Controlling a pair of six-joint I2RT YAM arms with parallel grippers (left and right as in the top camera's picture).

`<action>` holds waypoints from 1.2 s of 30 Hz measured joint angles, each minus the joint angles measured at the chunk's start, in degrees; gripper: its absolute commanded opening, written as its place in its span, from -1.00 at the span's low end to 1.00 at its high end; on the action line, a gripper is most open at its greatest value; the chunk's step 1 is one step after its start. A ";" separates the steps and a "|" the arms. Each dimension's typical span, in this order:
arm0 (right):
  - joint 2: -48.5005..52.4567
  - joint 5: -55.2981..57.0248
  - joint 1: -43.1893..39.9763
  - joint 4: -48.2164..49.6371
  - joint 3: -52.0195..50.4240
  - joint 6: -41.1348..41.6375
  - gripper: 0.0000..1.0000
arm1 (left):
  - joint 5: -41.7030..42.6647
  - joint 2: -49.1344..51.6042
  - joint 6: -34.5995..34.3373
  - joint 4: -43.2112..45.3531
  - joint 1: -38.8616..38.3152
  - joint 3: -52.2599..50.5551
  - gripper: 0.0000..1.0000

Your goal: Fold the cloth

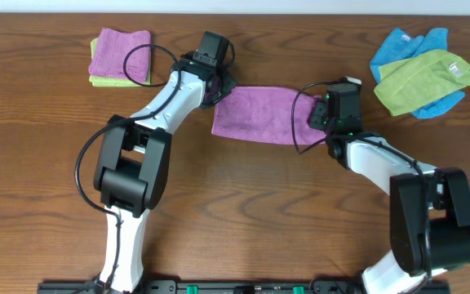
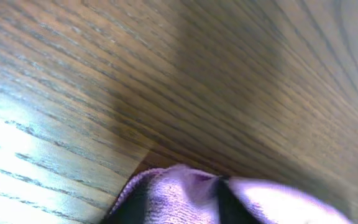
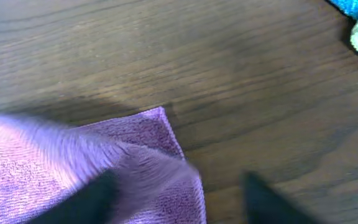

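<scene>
Right gripper (image 3: 176,186) stands with its dark fingers wide apart, one over a corner of the cloth (image 1: 255,113) and one over bare table (image 1: 243,212), gripping nothing. Left gripper (image 1: 217,90) sits at the opposite end of this flat purple band mid-table, and its blurred view does not show whether it pinches the fabric. Farther back lie a folded pinker cloth (image 1: 125,51) at left and a blue-and-green heap (image 1: 423,77) at right
</scene>
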 measured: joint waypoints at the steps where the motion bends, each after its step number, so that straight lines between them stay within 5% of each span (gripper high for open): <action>1: 0.00 0.00 0.00 -0.02 0.00 -0.22 0.98 | 0.00 0.00 0.09 -0.15 0.00 0.00 0.44; 4: 0.00 -0.07 0.00 -0.02 0.00 -0.20 0.98 | 0.37 0.00 0.76 -0.92 0.00 0.00 0.75; 9: 0.00 -0.52 0.00 -0.04 0.00 -0.20 0.98 | 0.81 0.00 0.98 -1.92 0.00 0.00 0.91; 15: -0.94 -1.51 0.00 -3.72 0.00 -0.20 0.99 | 1.84 -0.04 1.99 -3.85 0.15 0.00 0.91; 24: -7.26 -2.62 -0.70 -22.64 0.42 -0.52 0.99 | 3.21 -4.70 5.31 -14.99 1.29 0.02 0.91; 36: -5.29 -5.44 -1.14 -19.41 0.42 -3.10 0.98 | 9.70 -5.05 3.41 -7.58 -3.80 0.04 0.91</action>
